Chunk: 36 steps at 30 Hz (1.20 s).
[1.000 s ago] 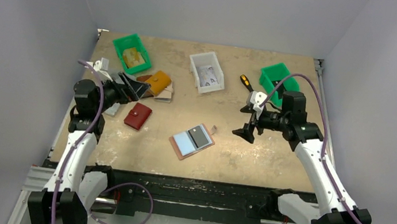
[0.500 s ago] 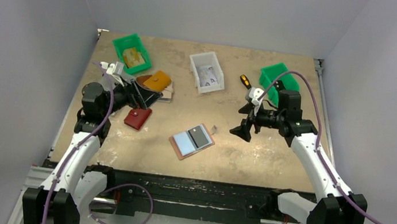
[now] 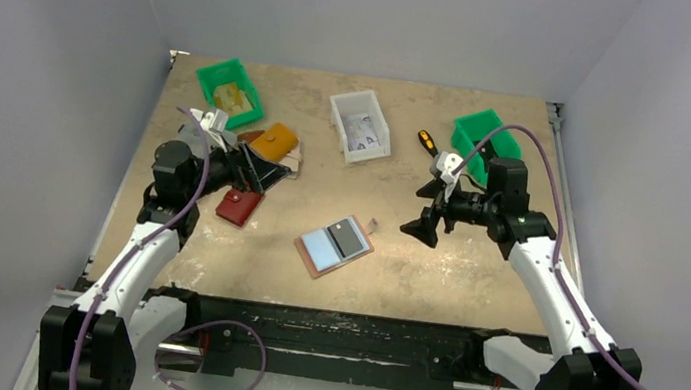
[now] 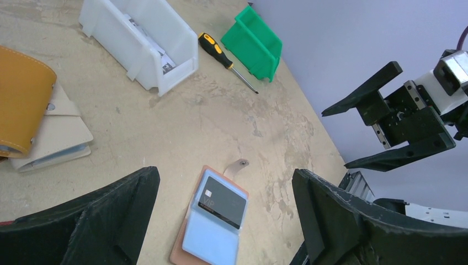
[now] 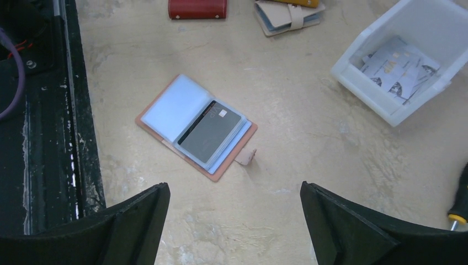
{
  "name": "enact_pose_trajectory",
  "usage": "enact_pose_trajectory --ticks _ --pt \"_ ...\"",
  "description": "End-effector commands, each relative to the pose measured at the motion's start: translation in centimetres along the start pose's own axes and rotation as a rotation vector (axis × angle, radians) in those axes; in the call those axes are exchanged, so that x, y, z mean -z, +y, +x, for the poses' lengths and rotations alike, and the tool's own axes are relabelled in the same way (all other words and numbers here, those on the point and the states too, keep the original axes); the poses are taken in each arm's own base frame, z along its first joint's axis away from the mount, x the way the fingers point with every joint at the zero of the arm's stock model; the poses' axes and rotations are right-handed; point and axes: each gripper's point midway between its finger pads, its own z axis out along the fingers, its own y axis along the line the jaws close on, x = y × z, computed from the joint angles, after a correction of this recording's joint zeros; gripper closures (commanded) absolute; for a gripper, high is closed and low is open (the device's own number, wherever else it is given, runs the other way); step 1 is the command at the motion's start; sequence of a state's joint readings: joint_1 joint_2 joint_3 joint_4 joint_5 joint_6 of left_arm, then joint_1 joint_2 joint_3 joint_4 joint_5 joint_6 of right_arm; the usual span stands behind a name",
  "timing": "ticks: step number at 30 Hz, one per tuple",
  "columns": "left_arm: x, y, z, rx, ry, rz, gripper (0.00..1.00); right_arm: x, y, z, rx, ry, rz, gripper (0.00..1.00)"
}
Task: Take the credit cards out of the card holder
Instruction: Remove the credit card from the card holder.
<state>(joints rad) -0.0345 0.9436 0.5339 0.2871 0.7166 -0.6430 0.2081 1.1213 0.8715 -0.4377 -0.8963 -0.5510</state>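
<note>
Holder (image 5: pixel 219 165) lay open on the near worktop (image 5: pixel 309 143), a grey card (image 5: pixel 210 131) in its sleeve, so no card looked removed yet. Farther back, left jaws and right jaws hung wide open and empty, well apart from it.

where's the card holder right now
In the top view, the flat brown-pink leather card holder lies open near the front edge of the table, roughly central, just right of the small red pouch.

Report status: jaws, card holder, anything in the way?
Left jaws, right jaws open, empty. Card holder lies open on table, grey card in its sleeve. Nothing over it; red pouch lies apart.
</note>
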Motion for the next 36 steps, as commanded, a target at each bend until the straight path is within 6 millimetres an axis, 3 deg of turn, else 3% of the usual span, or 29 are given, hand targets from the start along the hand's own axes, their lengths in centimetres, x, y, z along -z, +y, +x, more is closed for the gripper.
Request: enact_pose_trajectory --ticks 1,9,13,17,21,36 --pt "-0.3 -1.1 -0.5 -0.047 -0.018 0.064 0.01 0.7 -0.5 -1.2 0.053 -0.033 0.062 0.01" --pt "-0.4 -1.4 -0.6 -0.035 -0.027 0.083 0.01 1.0 -0.6 -1.1 0.044 -0.027 0.085 0.01" --pt "-1.0 -2.6 -0.7 0.042 0.045 0.154 0.0 1.1 -0.5 -1.3 0.055 -0.036 0.088 0.01" --pt "-1.1 -1.8 -0.5 0.028 0.047 0.108 0.01 0.9 -0.3 -1.2 0.041 -0.04 0.073 0.01" --pt "-0.5 -3.1 -1.2 0.014 -0.011 0.152 0.01 0.7 -0.5 -1.1 0.029 -0.042 0.069 0.01" --pt "-0.5 -1.5 -0.8 -0.044 0.007 0.067 0.02 1.1 -1.1 0.8 0.061 -0.01 0.088 0.01"
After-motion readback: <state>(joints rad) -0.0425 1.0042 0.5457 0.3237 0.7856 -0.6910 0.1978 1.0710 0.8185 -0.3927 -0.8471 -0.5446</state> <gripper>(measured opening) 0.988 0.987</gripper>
